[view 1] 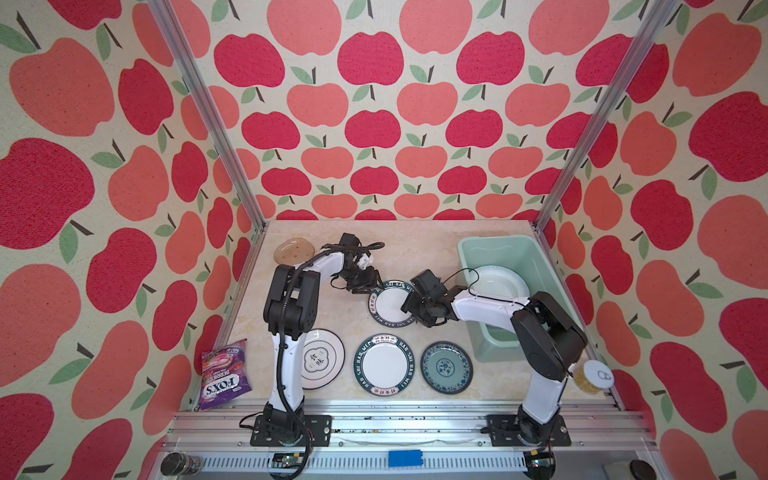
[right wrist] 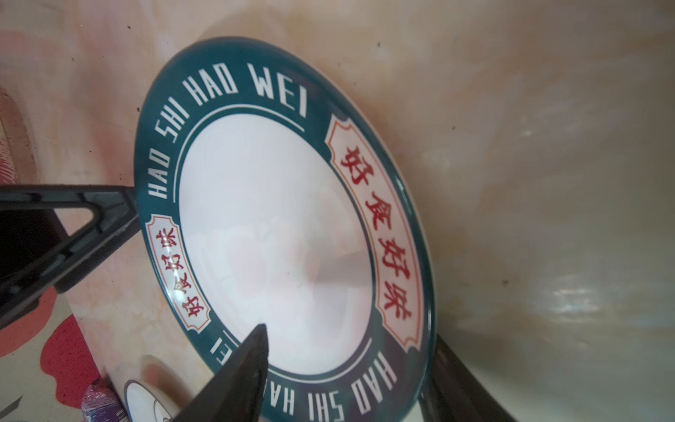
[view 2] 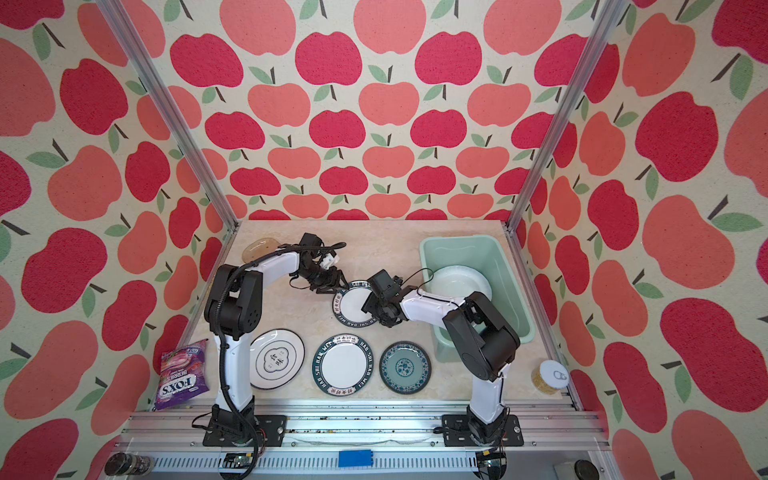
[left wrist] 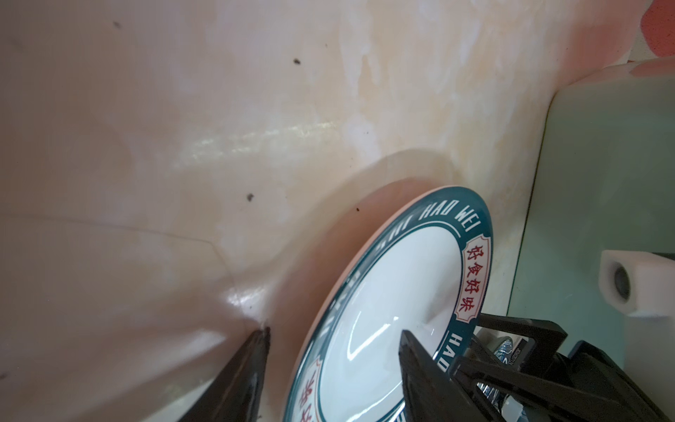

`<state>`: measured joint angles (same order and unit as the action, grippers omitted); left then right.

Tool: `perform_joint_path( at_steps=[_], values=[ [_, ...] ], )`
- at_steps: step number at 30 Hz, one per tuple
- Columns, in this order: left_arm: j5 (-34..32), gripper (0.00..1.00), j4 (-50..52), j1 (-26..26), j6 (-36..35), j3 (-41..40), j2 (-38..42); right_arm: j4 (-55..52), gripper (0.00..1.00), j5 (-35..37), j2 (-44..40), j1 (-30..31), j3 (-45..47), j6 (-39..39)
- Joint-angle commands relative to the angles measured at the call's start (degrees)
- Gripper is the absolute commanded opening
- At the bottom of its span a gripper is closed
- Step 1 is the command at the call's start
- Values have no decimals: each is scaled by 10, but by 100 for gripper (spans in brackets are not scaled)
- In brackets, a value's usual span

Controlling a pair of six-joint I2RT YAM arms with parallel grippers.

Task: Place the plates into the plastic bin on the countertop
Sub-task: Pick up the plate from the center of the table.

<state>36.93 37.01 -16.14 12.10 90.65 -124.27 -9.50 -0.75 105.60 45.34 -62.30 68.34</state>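
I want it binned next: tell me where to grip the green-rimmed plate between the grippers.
Take the green-rimmed plate by its rim on the side facing the plastic bin, where the right gripper straddles it. The plate is wide and shallow, so probably only its thin edge fits the jaws: one finger above, one beneath.

- Far lettered plate (view 1: 386,305): R side under my R arm (view 1: 486,307) in both top views; cut off by frame edge in both wrist views.
- Emblem plate (view 1: 328,361): L part behind my L arm (view 1: 286,365); its chars too small to read.
- Amber plate (view 1: 291,248): near edge partly behind L arm.
- Bin (view 1: 490,242): near end and white plate (view 1: 498,282) inside partly covered by R arm.
- Can (view 1: 596,376): edge hidden by R arm in a top view.
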Motion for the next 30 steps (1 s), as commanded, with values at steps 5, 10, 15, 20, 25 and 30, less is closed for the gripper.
perform_joint_path(
  at_steps=[5,10,15,20,25,30],
  values=[
    [12,52,19,9,-7,11,-16,102,55,-12,25,-4,48,29],
    [13,52,19,10,-5,11,-17,135,47,-9,23,-2,52,18],
    [14,52,24,10,-7,18,-19,173,42,-1,10,1,60,4],
    [13,52,32,10,-10,24,-22,204,40,2,-4,3,67,-3],
    [15,52,36,10,-13,29,-25,185,31,5,-13,5,47,-23],
    [15,52,36,11,-14,28,-23,146,17,6,-12,8,12,-46]
  ],
)
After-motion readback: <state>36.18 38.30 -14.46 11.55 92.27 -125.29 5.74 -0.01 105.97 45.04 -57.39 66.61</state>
